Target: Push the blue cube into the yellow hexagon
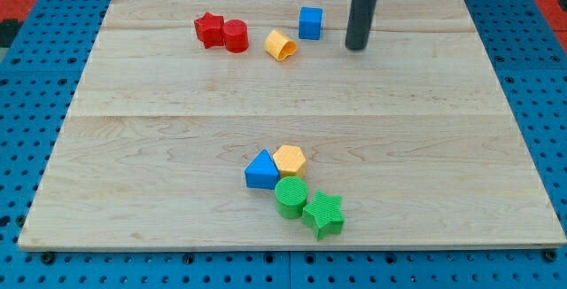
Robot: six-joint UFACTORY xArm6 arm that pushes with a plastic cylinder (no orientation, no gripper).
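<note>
The blue cube (310, 23) stands near the view's top, just right of centre. The yellow hexagon (290, 160) lies in the lower middle of the board, touching a blue triangle (260, 171) on its left. My tip (355, 47) is at the end of the dark rod, about a block's width to the right of the blue cube and slightly below it, not touching it.
A yellow cylinder-like block (280, 45) lies lower left of the blue cube. A red star (209, 29) and a red cylinder (236, 36) sit together at top left. A green cylinder (291, 197) and a green star (324, 214) sit below the hexagon. The wooden board (133, 147) rests on a blue pegboard.
</note>
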